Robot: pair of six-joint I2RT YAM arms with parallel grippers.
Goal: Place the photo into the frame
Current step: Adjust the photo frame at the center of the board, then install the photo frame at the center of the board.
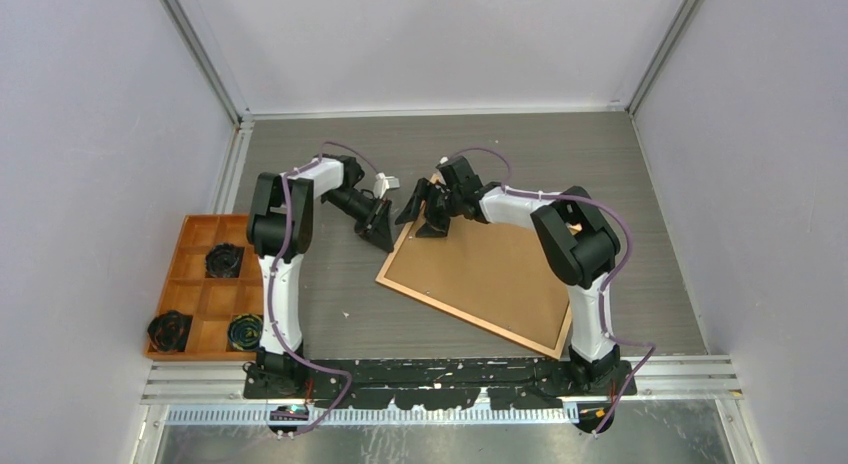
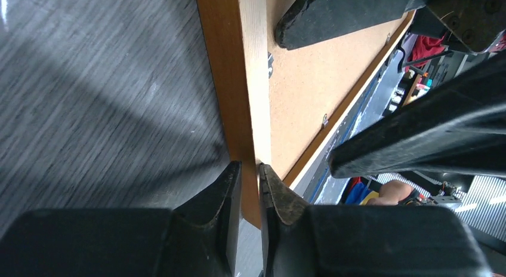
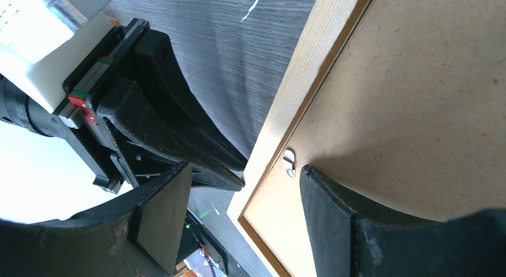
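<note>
**FRAME BACK-UP ON BENCH: JAW STATUS**

The frame [image 1: 480, 274] lies on the bench [image 1: 560, 154], right of centre and turned at an angle. Its fibreboard back [image 3: 417, 98] faces up. Both arms meet at its far left edge.

Left jaws: narrow. The 2 fingers [image 2: 218, 193] pinch the orange-brown rail [image 2: 224, 80] of the frame between their tips, 1 at the lower edge of its outer side and 1 at the upper edge.

Right jaws: wide, holding nothing. They straddle the same rail just beside the left jaws. 1 finger [image 3: 340, 217] stands over the fibreboard back, close to a small metal tab [image 3: 289, 163] at the rail's inner edge. Whether it touches the board cannot be told. The other finger [image 3: 158, 211] hangs outside the rail, over the bench.

An orange compartment tray [image 1: 200, 302] with black items sits at the left edge of the bench, well apart from the frame.
</note>
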